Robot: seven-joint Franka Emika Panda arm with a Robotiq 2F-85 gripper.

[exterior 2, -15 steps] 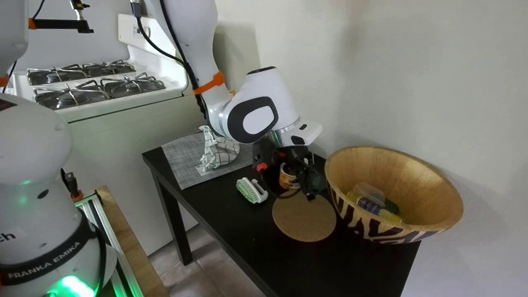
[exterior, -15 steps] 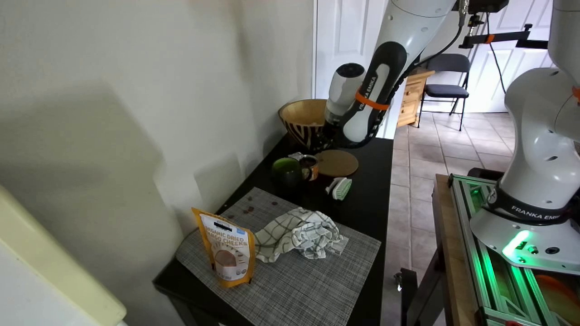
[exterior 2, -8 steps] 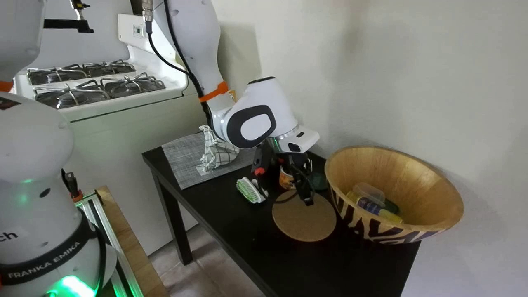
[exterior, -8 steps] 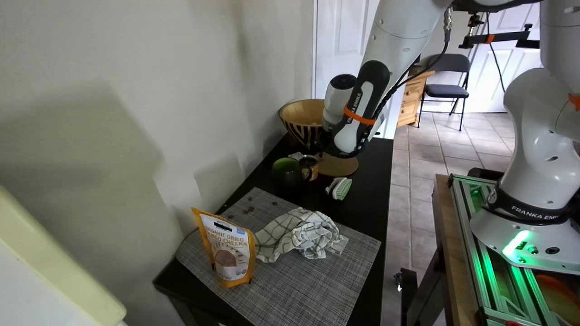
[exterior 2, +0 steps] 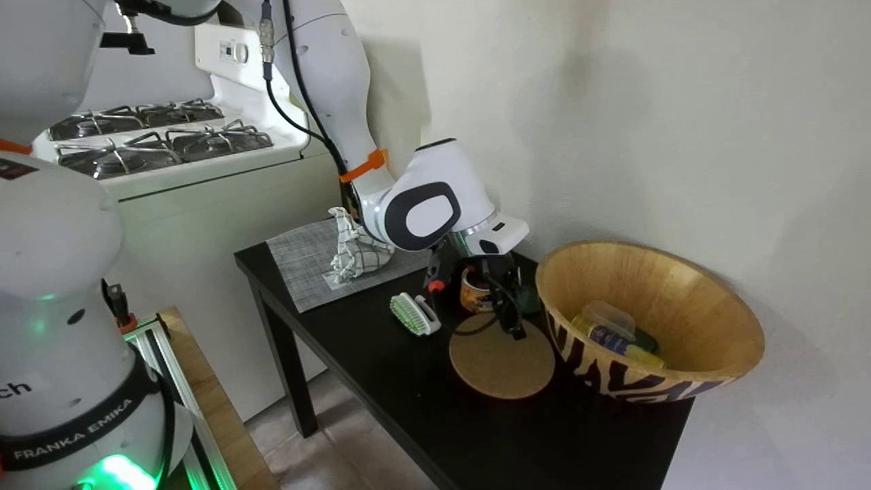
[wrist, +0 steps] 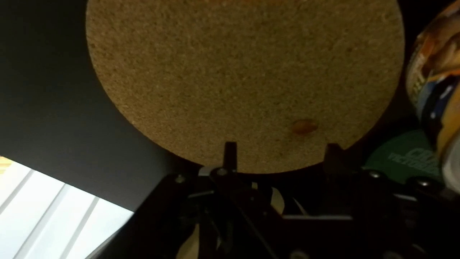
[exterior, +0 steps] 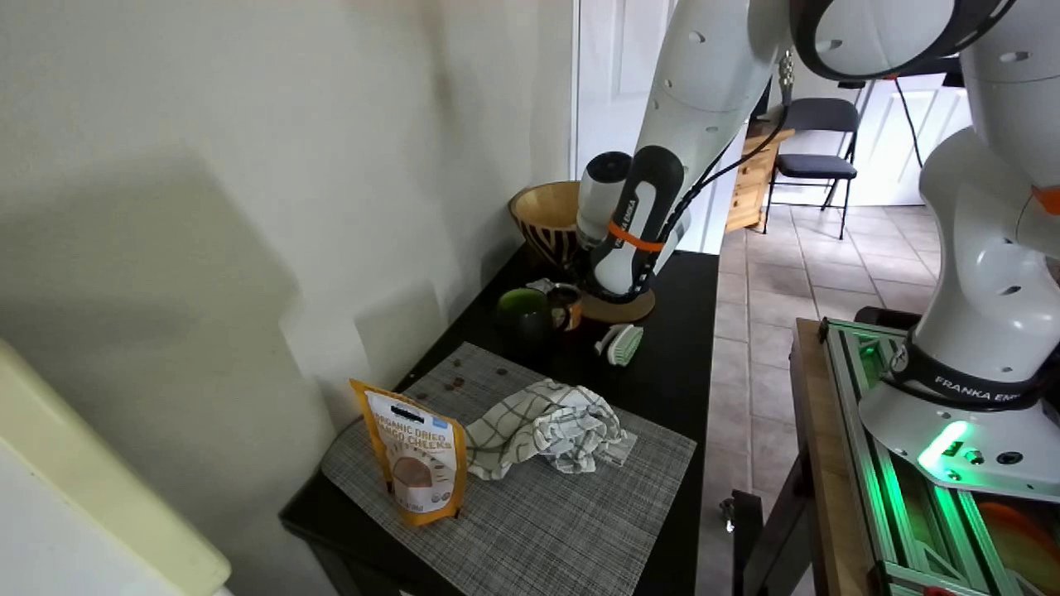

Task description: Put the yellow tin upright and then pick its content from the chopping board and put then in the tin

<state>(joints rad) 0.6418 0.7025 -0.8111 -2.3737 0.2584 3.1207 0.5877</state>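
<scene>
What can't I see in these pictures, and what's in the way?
Part of the tin: cut off by the wrist view's right edge.
Orange-brown thing: cut off by the wrist view's top edge.
Small reddish bit on the chopping board: too blurred to name, wrist view.
In an exterior view: brown bits on the placemat are too small to name; the arm hides part of the wooden bowl.

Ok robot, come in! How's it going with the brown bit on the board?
Gripper open, empty. Brown bit lying on the board. Tin upright nearby, might get bumped.
</scene>
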